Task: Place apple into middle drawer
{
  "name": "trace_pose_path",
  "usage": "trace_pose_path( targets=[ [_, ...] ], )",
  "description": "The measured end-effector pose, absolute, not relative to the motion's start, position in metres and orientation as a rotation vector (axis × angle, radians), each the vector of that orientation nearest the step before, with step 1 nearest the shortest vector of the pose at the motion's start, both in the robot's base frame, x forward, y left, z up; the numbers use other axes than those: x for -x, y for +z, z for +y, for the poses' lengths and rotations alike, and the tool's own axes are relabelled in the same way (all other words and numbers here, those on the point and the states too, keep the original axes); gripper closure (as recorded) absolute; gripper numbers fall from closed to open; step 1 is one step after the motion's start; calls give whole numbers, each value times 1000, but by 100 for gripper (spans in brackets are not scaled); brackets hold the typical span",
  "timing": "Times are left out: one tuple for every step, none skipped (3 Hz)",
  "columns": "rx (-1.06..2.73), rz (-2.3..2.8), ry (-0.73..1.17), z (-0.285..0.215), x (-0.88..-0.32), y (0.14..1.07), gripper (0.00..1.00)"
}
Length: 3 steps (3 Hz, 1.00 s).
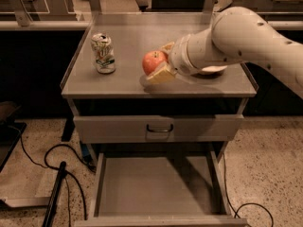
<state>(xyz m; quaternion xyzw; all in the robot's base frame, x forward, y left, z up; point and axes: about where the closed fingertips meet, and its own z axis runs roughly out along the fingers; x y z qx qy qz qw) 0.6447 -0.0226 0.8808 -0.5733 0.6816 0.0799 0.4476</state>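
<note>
While my two-finger gripper (160, 60) is clamped on the round red-and-yellow apple (151, 62), held just above the grey metal cabinet top (123, 79), I judge the carry is in hand. A dented soda can (103, 53) stands at the apple's nine o'clock. Next I must swing toward six o'clock, clear the front edge, and lower into the wide, shallow grey metal middle drawer (156, 183), open below.

Gripper (161, 60) around apple (151, 62), seemingly above countertop (120, 79)

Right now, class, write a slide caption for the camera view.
The claw holds the apple over the cabinet top, beside the soda can, middle drawer open below.
</note>
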Motion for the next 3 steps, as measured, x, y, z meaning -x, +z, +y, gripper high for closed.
trace_pose_path(
  targets=[
    [1317,1727,185,-27,-595,894,100],
    [1215,1785,193,-37,-542,880,100],
    [1198,1823,198,-46,-531,866,100]
  ],
)
